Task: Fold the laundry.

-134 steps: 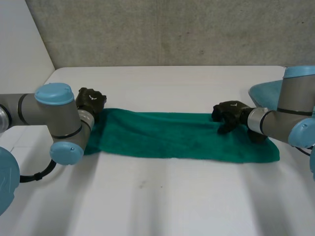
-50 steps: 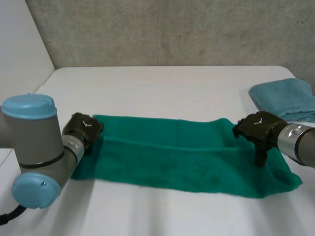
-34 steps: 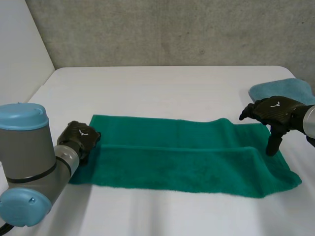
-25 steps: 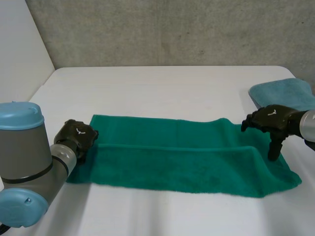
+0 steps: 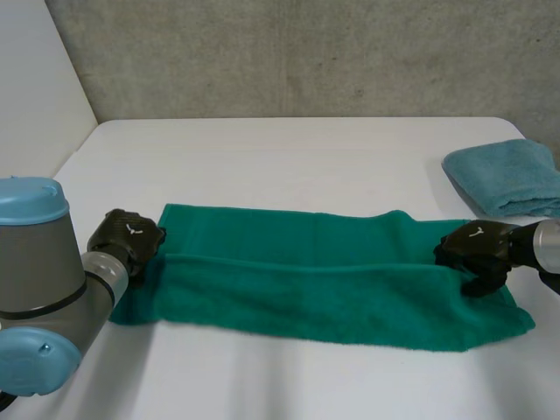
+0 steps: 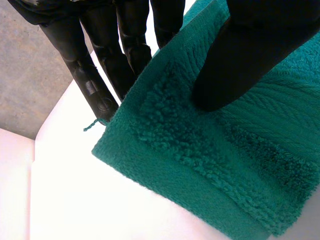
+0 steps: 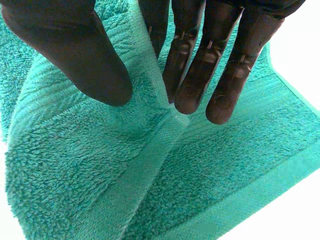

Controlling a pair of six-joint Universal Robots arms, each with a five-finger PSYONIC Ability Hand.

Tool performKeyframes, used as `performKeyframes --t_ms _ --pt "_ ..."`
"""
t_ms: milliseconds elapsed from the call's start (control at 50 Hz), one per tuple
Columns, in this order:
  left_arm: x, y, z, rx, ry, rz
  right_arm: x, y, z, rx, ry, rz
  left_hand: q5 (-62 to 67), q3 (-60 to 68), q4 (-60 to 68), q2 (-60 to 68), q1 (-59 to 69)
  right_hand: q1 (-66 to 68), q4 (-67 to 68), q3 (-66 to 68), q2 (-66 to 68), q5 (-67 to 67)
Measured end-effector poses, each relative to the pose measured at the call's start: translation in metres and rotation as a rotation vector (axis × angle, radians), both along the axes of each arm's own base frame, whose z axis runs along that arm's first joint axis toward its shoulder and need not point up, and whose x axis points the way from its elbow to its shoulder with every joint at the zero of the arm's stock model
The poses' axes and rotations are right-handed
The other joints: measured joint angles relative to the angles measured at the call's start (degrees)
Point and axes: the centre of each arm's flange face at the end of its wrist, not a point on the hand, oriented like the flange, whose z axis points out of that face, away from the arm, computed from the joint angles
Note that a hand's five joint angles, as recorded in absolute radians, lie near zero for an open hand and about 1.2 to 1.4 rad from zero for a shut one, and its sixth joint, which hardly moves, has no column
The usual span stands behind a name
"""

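in the head view we see the green towel (image 5: 324, 280) lying along the desk (image 5: 289, 149), apparently folded once lengthwise, and a blue towel (image 5: 506, 178) folded by the right edge. in the left wrist view our left robot hand (image 6: 240, 60) pinches the towel's left end. in the right wrist view our right robot hand (image 7: 75, 55) pinches its right end. we judge the crosswise folds are still left to do.

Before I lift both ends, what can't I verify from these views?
- Head view: the backs of the left robot hand and right robot hand cover where they grip the dark green terry towel.
- Head view: the light-blue folded towel is cut off by the right edge.
- Left wrist view: fingertips pass behind the towel's edge; their reach underneath is hidden.
- Right wrist view: layers inside the pinched fold cannot be counted.
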Motion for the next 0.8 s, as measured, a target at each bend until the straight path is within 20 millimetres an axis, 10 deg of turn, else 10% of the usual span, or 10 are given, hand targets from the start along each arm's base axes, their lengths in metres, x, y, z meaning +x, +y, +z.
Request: performKeyframes --t_ms 140,460,580,800 --pt "0.002 0.002 0.022 -0.061 0.024 0.004 -0.009 0.002 0.041 -0.085 -0.006 -0.044 0.0 0.0 0.0 0.0 0.0 0.0 0.57 0.34 0.0 0.54" --pt "0.019 0.041 0.15 -0.432 0.32 0.029 -0.017 0.067 0.183 -0.602 -0.042 -0.198 0.0 0.0 0.0 0.0 0.0 0.0 0.6 0.34 0.0 0.55" --pt "0.021 0.045 0.154 -0.438 0.345 0.03 -0.021 0.077 0.179 -0.63 -0.014 -0.236 0.0 0.0 0.0 0.0 0.0 0.0 0.6 0.34 0.0 0.55" --pt "0.004 -0.004 0.089 -0.232 0.247 0.029 0.018 0.047 0.119 -0.532 0.097 -0.171 0.0 0.04 0.0 0.0 0.0 0.0 0.6 0.34 0.0 0.55"
